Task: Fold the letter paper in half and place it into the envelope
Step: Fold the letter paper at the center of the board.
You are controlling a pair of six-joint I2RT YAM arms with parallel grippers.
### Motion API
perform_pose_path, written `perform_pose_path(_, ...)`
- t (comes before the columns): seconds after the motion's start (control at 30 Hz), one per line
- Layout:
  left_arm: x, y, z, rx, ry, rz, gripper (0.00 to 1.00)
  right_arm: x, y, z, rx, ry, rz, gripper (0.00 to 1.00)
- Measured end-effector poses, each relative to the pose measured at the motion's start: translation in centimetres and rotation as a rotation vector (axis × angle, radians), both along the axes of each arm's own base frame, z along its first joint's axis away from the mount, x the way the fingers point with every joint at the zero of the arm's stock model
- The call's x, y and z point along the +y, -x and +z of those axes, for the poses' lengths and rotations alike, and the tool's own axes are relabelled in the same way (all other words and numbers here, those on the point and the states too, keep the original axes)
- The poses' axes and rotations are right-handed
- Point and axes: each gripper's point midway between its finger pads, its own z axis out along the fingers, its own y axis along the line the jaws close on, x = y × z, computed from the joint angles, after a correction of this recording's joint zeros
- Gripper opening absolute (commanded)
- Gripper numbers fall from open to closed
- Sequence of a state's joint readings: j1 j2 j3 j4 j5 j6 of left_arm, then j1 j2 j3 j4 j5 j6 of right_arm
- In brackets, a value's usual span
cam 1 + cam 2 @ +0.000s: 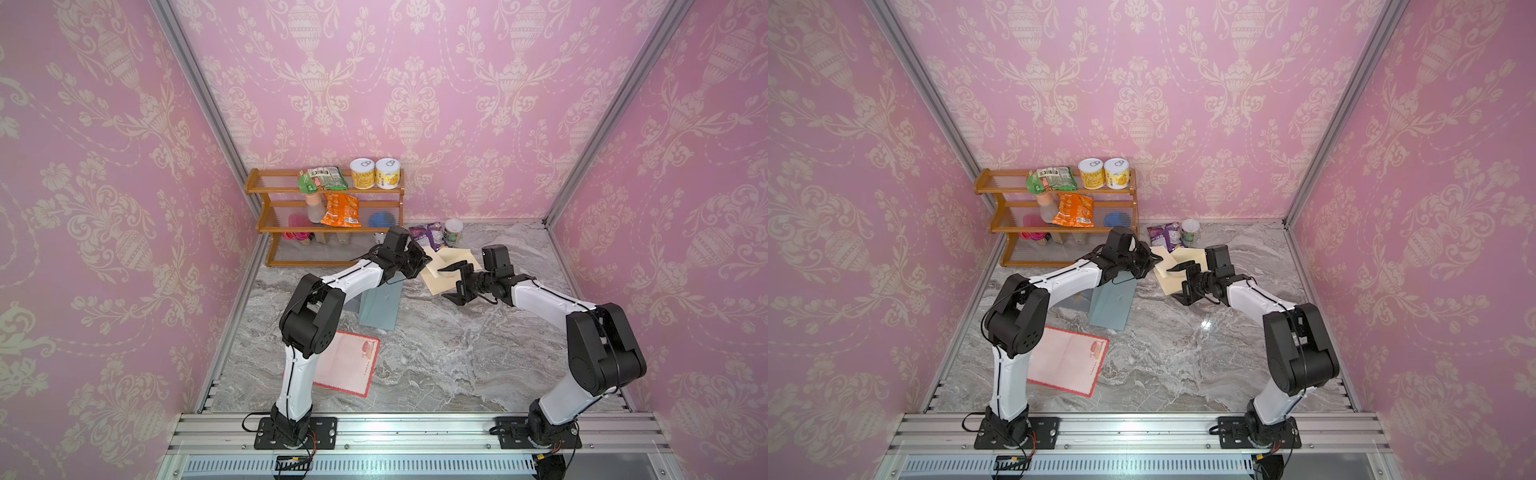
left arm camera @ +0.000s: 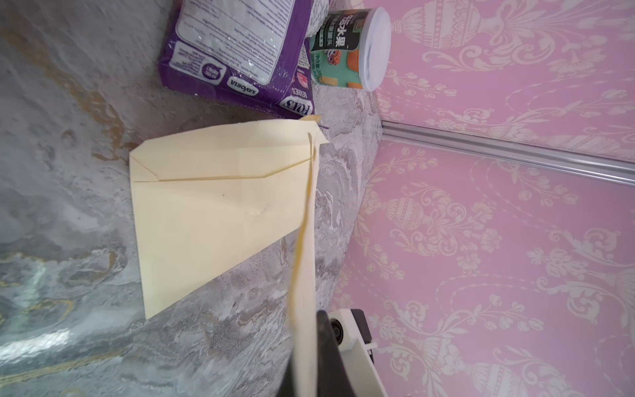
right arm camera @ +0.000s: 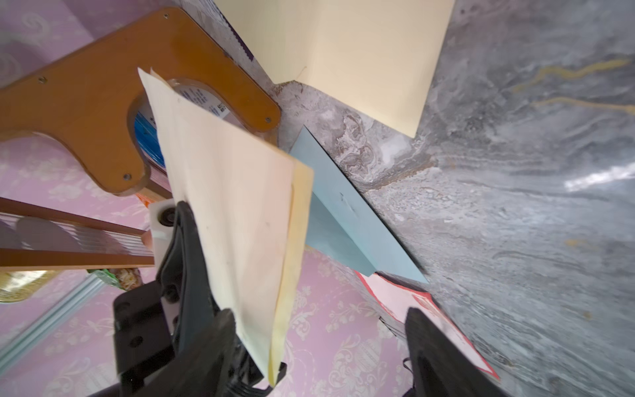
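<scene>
My left gripper [image 2: 309, 347] is shut on a folded cream letter paper [image 2: 304, 261], which hangs edge-on above the table. In the right wrist view the same folded paper [image 3: 240, 206] dips toward my right gripper [image 3: 319, 350], whose jaws stand wide apart; the paper's lower edge sits by one finger [image 3: 206, 343]. The cream envelope [image 2: 213, 213] lies flat on the marble with its flap open, just beyond both grippers. In both top views the left gripper [image 1: 427, 258] [image 1: 1158, 258] and right gripper [image 1: 444, 283] [image 1: 1172, 283] meet over the envelope [image 1: 457, 257] [image 1: 1187, 259].
A purple snack bag [image 1: 430, 235] and a small cup [image 1: 453, 230] stand just behind the envelope. A wooden shelf [image 1: 328, 216] with cans and packets fills the back left. A blue-grey envelope [image 1: 380, 309] and a pink red-bordered sheet [image 1: 351, 361] lie under the left arm.
</scene>
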State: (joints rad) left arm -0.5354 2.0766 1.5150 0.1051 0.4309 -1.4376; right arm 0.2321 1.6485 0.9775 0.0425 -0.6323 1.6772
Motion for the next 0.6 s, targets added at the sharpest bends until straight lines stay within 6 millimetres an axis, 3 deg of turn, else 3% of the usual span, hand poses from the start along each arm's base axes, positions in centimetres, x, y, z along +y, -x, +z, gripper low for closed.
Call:
perform_pose_path(0.13, -0.2, -0.5, 1.0, 0.002, 0.062, 0.036, 0.0, -0.4, -1.1, 0.7, -0.009, -0.038, -0.087, 0.5)
perform_pose_path(0.33, 0.2, -0.3, 0.0, 0.044, 0.071, 0.073, 0.0, -1.2, -2.2, 2.3, -0.044, -0.058, -0.18, 0.39)
perform_pose_path(0.4, 0.3, -0.2, -0.1, 0.051, 0.072, 0.076, 0.0, -1.4, -2.5, 2.6, -0.056, -0.058, -0.199, 0.3)
perform_pose_path(0.5, 0.4, -0.1, 0.1, 0.049, 0.074, 0.077, 0.0, -1.7, -2.9, 2.8, -0.076, -0.051, -0.219, 0.04)
perform_pose_path(0.53, 0.4, -0.1, 0.2, 0.047, 0.075, 0.077, 0.0, -1.8, -3.0, 2.8, -0.08, -0.046, -0.224, 0.0)
perform_pose_path(0.57, 0.4, -0.1, 0.4, 0.044, 0.076, 0.076, 0.02, -1.9, -3.0, 2.7, -0.079, -0.043, -0.23, 0.0)
perform_pose_path(0.6, 0.4, -0.1, 0.5, 0.04, 0.076, 0.075, 0.12, -1.9, -3.0, 2.7, -0.084, -0.036, -0.227, 0.0)
